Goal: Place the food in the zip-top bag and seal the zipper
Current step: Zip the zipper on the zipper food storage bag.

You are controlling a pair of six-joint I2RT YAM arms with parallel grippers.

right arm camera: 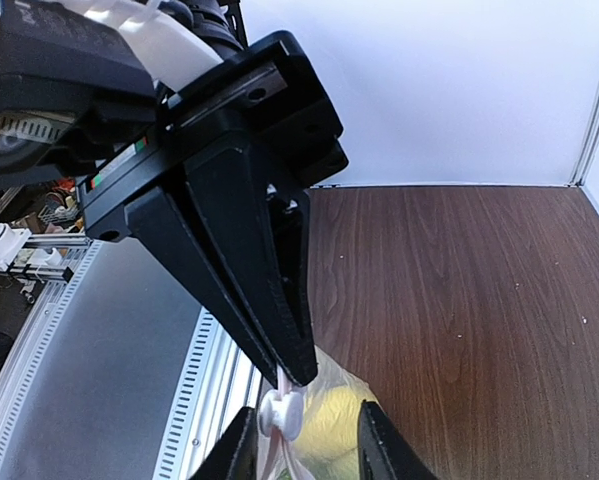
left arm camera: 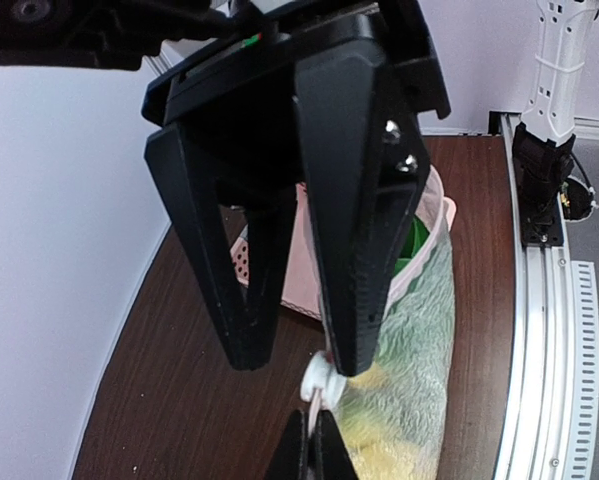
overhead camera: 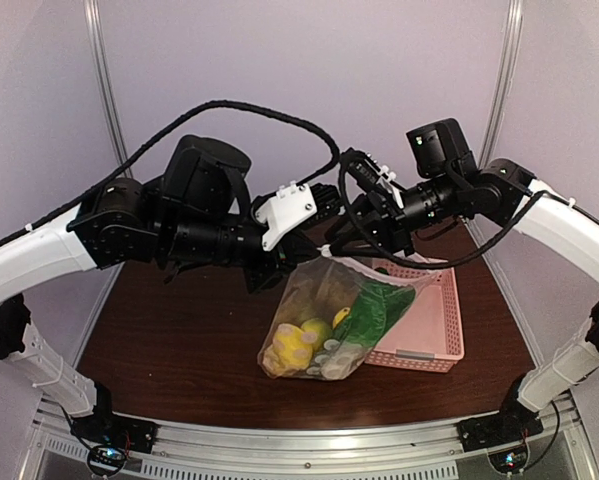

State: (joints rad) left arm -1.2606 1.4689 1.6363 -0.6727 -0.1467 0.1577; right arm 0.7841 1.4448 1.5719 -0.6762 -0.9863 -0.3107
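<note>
The zip-top bag [overhead camera: 324,315] hangs from its mouth edge, its bottom down at the table. Inside it are yellow lemons [overhead camera: 297,343] and a green vegetable [overhead camera: 374,303]. My left gripper [left arm camera: 314,442] is shut on the thin pale zipper strip [left arm camera: 326,400] just beside the white slider [left arm camera: 322,378]. It also shows in the right wrist view [right arm camera: 299,372]. My right gripper [right arm camera: 309,445] is open and straddles the slider [right arm camera: 282,412]; one of its fingers [left arm camera: 364,330] touches the slider. In the top view both grippers meet above the bag's left corner [overhead camera: 324,252].
The pink perforated basket [overhead camera: 434,320] lies on the dark wood table [overhead camera: 179,330] just right of and behind the bag. White walls close the back and sides. A metal rail [overhead camera: 299,450] with the arm bases runs along the near edge.
</note>
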